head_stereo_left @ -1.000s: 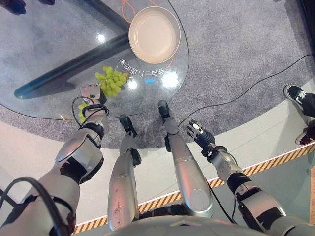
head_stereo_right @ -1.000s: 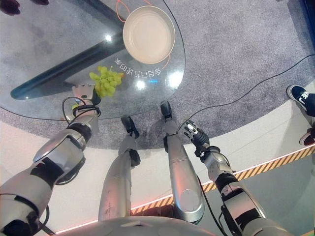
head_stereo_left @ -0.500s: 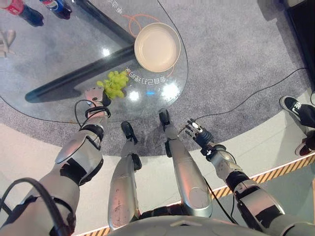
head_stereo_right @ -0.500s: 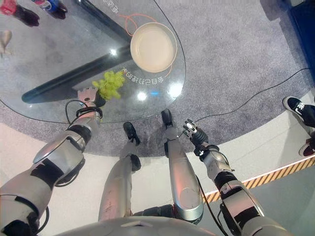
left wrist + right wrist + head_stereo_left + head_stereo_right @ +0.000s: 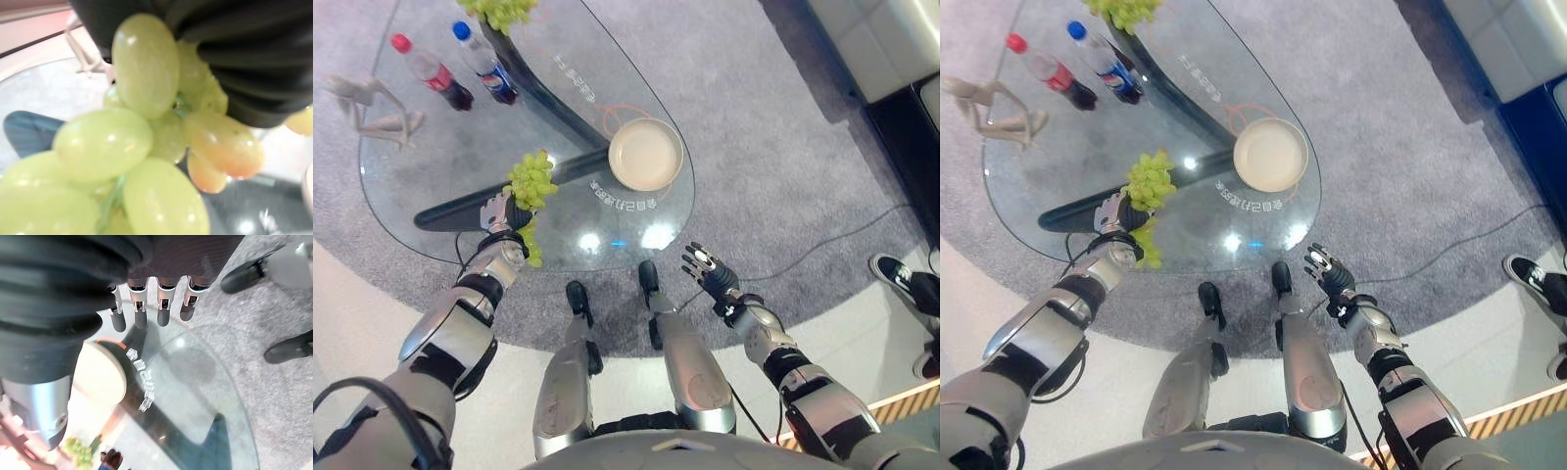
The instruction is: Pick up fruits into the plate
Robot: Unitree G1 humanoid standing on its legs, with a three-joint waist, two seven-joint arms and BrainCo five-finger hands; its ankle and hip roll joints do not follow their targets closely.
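Note:
A bunch of green grapes (image 5: 530,179) sits in my left hand (image 5: 497,213), which is shut on it over the near left part of the glass table (image 5: 460,147). A few grapes hang below the hand. From the left wrist the grapes (image 5: 142,147) press right up against the hand's dark cover (image 5: 234,49). The empty cream plate (image 5: 646,155) stands on the table to the right of the bunch, about a hand's length away. My right hand (image 5: 708,272) hovers open off the table's near right edge, its fingers (image 5: 146,308) straight, with the plate (image 5: 98,372) beyond them.
Two drink bottles (image 5: 429,70) (image 5: 481,61) and a white figurine (image 5: 372,103) stand at the table's far left. A second bunch of grapes (image 5: 499,10) lies at the far end. A person's shoe (image 5: 901,284) is on the floor at right, and a sofa (image 5: 891,39) stands at upper right.
The camera has swung up, bringing the far end of the table into view. The grapes lay just past my left hand's fingers a second ago; now the hand holds them.

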